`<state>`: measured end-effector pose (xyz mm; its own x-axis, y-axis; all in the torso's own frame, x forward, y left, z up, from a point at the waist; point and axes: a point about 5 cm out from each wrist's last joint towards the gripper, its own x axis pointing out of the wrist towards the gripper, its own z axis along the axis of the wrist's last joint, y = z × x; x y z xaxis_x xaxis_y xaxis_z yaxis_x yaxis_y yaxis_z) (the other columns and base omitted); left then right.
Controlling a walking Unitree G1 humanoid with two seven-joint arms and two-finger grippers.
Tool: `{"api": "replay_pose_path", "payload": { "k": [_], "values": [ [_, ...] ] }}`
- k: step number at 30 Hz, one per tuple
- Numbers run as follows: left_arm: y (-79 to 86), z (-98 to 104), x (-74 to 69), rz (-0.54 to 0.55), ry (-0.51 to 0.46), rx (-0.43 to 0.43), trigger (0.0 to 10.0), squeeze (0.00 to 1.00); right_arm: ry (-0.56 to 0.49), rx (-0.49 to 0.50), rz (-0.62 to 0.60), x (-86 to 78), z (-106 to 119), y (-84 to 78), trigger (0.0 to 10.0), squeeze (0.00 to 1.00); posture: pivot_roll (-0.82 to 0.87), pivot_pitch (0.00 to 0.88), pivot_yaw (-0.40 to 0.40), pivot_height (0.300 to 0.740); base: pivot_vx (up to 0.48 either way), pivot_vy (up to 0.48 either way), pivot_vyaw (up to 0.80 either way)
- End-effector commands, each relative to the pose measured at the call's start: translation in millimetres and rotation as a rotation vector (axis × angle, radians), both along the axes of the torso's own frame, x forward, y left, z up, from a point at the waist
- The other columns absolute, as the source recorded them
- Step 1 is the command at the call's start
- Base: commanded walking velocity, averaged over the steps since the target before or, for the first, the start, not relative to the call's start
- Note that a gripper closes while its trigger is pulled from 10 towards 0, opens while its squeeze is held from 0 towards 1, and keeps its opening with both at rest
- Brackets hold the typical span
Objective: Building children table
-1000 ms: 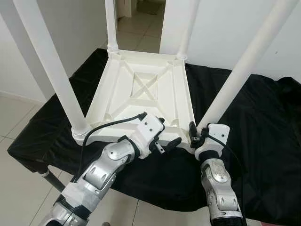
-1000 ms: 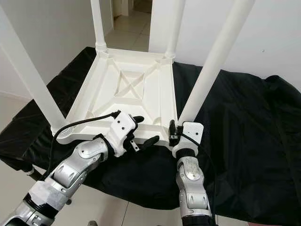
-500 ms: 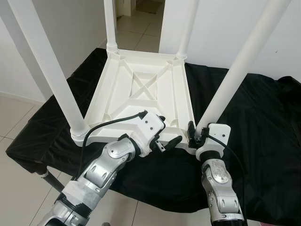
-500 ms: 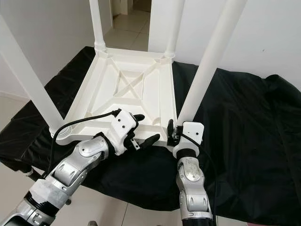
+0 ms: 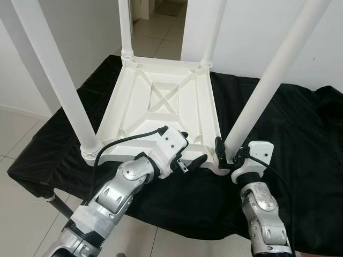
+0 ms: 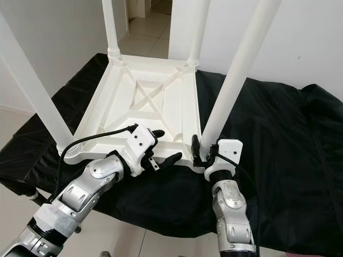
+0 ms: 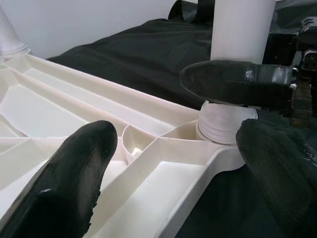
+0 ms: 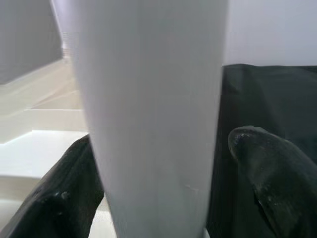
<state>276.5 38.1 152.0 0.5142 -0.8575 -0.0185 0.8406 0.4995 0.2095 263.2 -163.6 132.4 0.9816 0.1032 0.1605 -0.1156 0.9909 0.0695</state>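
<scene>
Right pincer (image 5: 225, 155) has shifted slightly rightward at the near-right leg (image 5: 262, 91); its fingers (image 8: 272, 173) straddle the leg base, spread, contact unclear. White children table (image 5: 161, 101) lies upside down on the black-draped bench (image 5: 300, 134), four legs up. Left pincer (image 5: 193, 158) sits at the table's near rim, fingers (image 7: 74, 178) spread over the ribbed underside, just beside that leg's socket (image 7: 225, 121).

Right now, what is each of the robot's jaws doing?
Left gripper: open, straddling the table rim.
Right gripper: around the near right leg, a gap showing; grip cannot be told.
</scene>
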Motion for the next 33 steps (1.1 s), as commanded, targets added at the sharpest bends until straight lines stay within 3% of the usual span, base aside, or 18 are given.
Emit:
{"api": "replay_pose_path", "payload": {
  "k": [1,4,6,12,16,17,18,25,33],
  "values": [
    [-0.2,-4,-5.5,-0.115,-0.011,0.039,10.0,0.00,0.008,-0.010,0.098,2.6,-2,-4.1,10.0,0.00,-0.07,0.000,-0.059,0.740,0.000,0.000,0.00],
    [0.8,-3,-5.8,-0.120,-0.020,0.044,10.0,0.00,0.010,-0.017,0.138,3.0,-3,-6.0,10.0,0.00,-0.07,0.000,-0.059,0.740,0.000,0.000,0.00],
    [2.3,0,-8.6,-0.153,-0.001,0.037,10.0,0.00,0.026,-0.043,0.249,3.8,-5,-8.8,10.0,0.00,-0.07,0.000,-0.055,0.740,0.000,0.000,0.00],
    [2.2,2,-13.3,-0.200,0.032,0.027,10.0,0.00,0.041,-0.070,0.339,5.7,-6,-12.7,10.0,0.00,-0.07,0.000,-0.056,0.740,0.000,0.000,0.00],
    [-0.1,-2,-20.1,-0.251,0.044,0.050,10.0,0.00,0.072,-0.126,0.442,16.7,-9,-18.1,10.0,0.00,-0.07,0.000,-0.051,0.740,0.000,0.000,0.00],
    [-1.4,-3,-21.0,-0.257,0.040,0.059,10.0,0.00,0.081,-0.165,0.468,24.9,-9,-22.0,4.7,0.00,-0.06,0.000,-0.052,0.740,0.000,0.000,0.00],
    [-2.2,-3,-21.0,-0.257,0.033,0.065,10.0,0.00,0.086,-0.182,0.480,30.7,-8,-25.1,0.0,0.00,-0.06,0.000,-0.054,0.740,0.000,0.000,0.00],
    [-1.4,-2,-19.7,-0.238,0.017,0.062,10.0,0.00,0.094,-0.200,0.487,38.0,-6,-34.4,0.0,0.00,-0.05,0.000,-0.060,0.740,0.000,0.000,0.00],
    [0.9,-4,-20.8,-0.217,0.022,0.068,10.0,0.00,0.095,-0.150,0.529,31.1,-9,-37.4,0.0,0.00,-0.04,0.000,-0.062,0.740,0.000,0.000,0.00]
  ]
}}
